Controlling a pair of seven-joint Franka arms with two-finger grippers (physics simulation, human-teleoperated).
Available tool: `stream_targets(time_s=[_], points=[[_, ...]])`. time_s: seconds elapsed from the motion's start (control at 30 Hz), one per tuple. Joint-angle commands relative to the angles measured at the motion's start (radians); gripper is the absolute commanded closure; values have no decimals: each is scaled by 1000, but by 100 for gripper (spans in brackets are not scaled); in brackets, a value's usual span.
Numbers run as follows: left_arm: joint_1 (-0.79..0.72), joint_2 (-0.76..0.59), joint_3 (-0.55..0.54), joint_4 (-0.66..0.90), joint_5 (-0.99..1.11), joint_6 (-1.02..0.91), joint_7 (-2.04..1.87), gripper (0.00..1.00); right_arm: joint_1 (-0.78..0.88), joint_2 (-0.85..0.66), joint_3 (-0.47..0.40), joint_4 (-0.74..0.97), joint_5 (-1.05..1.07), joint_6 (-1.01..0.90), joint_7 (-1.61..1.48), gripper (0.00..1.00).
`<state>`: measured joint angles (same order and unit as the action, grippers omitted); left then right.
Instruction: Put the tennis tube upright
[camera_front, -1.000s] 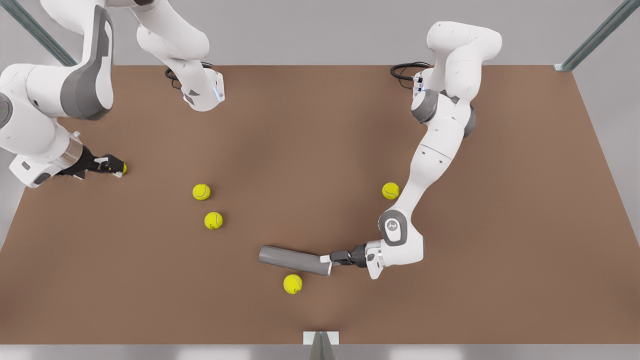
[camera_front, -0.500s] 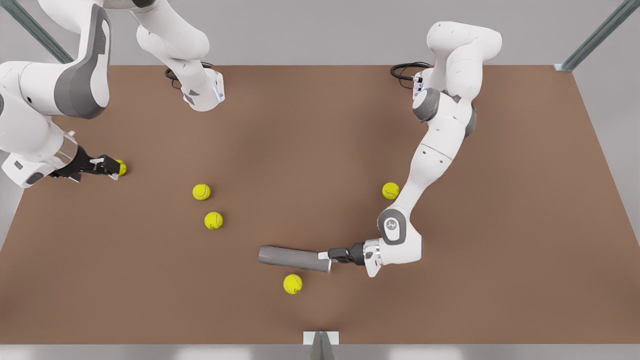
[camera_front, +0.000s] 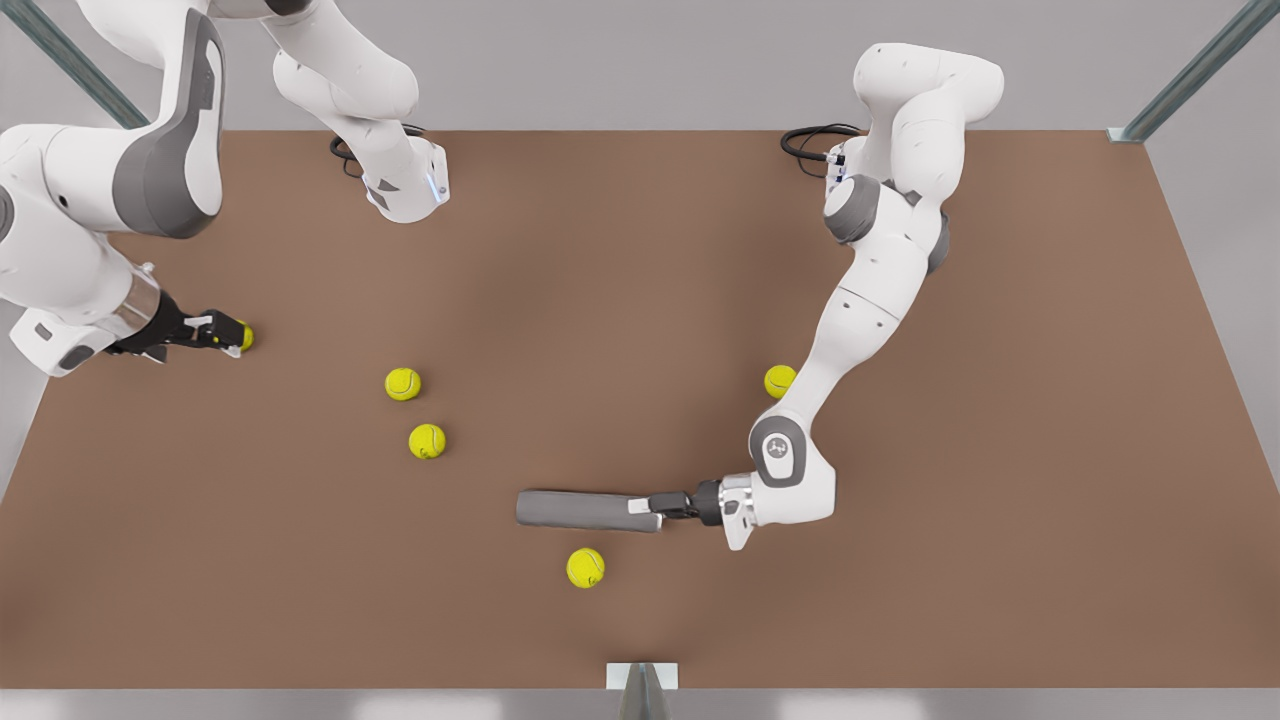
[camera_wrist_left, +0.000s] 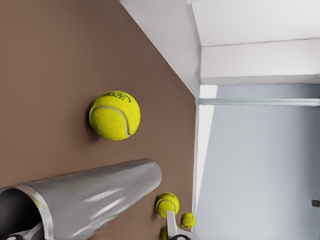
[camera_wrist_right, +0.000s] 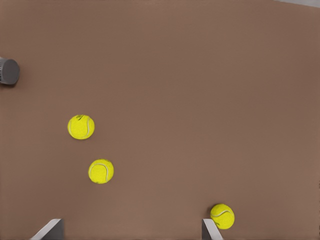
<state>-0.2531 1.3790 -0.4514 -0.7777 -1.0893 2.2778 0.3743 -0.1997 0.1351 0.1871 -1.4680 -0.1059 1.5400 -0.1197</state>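
The grey tennis tube (camera_front: 575, 509) lies on its side on the brown table (camera_front: 640, 250), running across the front view near the front edge. My left gripper (camera_front: 648, 508), on the arm at the front view's right, is open at the tube's open rimmed end. The left wrist view shows the tube (camera_wrist_left: 95, 200) from close by, open mouth nearest the camera. My right gripper (camera_front: 228, 330), at the front view's left, hovers high with its fingers wide open (camera_wrist_right: 130, 232). A tennis ball (camera_wrist_right: 222, 216) rests well below one of its fingertips.
Several yellow-green tennis balls lie loose: one (camera_front: 585, 567) just in front of the tube, two (camera_front: 403, 384) (camera_front: 427, 441) left of centre, one (camera_front: 779, 381) partly behind the left arm. A small bracket (camera_front: 641, 676) sits at the table's front edge.
The left gripper shifted toward the table's far side, swinging the tube's rimmed end from slanted to level across the front view. The right gripper wobbled slightly above its ball.
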Motion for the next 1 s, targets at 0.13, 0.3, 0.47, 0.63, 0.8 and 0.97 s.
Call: stream_targets(time_s=[0.13, 0.3, 0.47, 0.63, 0.8, 0.97], points=[[-5, 5, -4, 2, -43, 3, 6, 1, -1, 0, 0, 0, 0, 2, 0, 0], [6, 2, -10, 2, -47, -3, 3, 30, -1, 1, 0, -3, 0, -8, -9, 0], [8, -8, -19, 5, -84, -3, 3, 28, -4, 1, 0, -9, 0, -9, -9, 0], [6, -9, -23, 6, -86, 3, 0, 58, -10, 1, 0, -5, -2, -1, -11, 0], [6, -12, -19, 8, -86, 11, -8, 71, 2, -2, 0, 15, -6, 60, -9, 0], [8, -14, -16, 6, -86, 14, -15, 79, -3, -8, 0, 15, -5, 75, -9, 0]])
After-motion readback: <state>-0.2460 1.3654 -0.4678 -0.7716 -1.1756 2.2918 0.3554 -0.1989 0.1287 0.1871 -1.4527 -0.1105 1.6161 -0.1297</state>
